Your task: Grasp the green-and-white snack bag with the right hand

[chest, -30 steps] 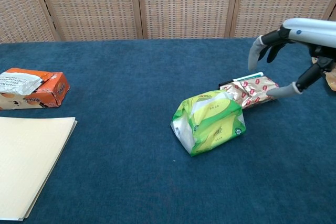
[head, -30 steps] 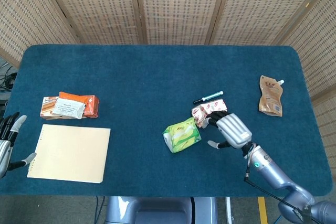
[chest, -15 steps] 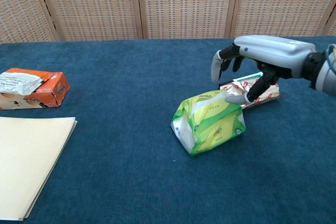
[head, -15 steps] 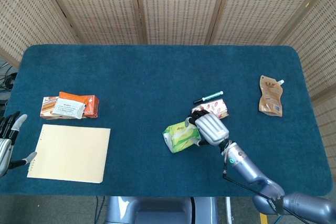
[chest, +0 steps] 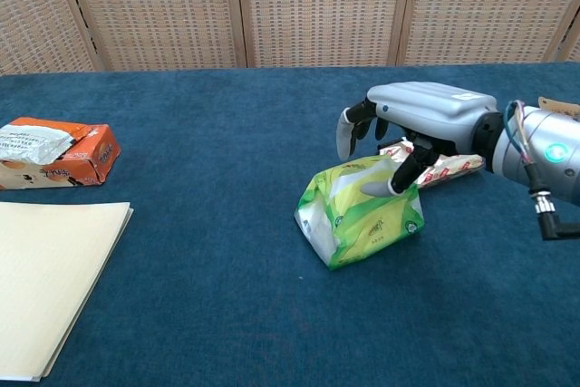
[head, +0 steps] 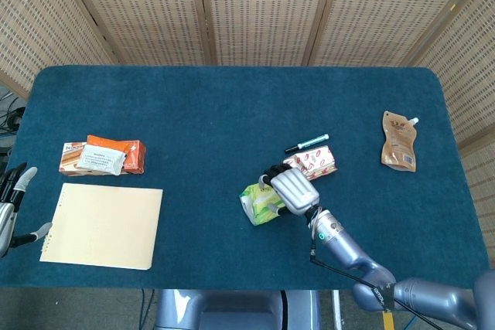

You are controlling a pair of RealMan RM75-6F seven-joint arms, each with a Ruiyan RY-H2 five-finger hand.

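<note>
The green-and-white snack bag (head: 260,203) (chest: 356,216) lies on the blue table, right of centre. My right hand (head: 292,189) (chest: 412,116) hovers over the bag's right and far side. Its fingers are spread and curved down behind the bag's top. Its thumb (chest: 381,189) touches the bag's upper right face, and the hand grips nothing. In the head view the hand hides the right part of the bag. At the table's left edge, my left hand (head: 11,208) stays off the cloth with its fingers apart and holds nothing.
A red-and-white snack pack (head: 314,161) (chest: 446,166) lies just behind the right hand, with a pen (head: 307,143) beyond it. A brown spout pouch (head: 399,141) lies far right. An orange box (head: 104,156) (chest: 56,151) and a cream paper pad (head: 104,226) (chest: 45,278) sit at the left.
My right hand has moved left, from beside the red-and-white pack to over the green-and-white bag, and its thumb now touches the bag. The left hand has barely moved.
</note>
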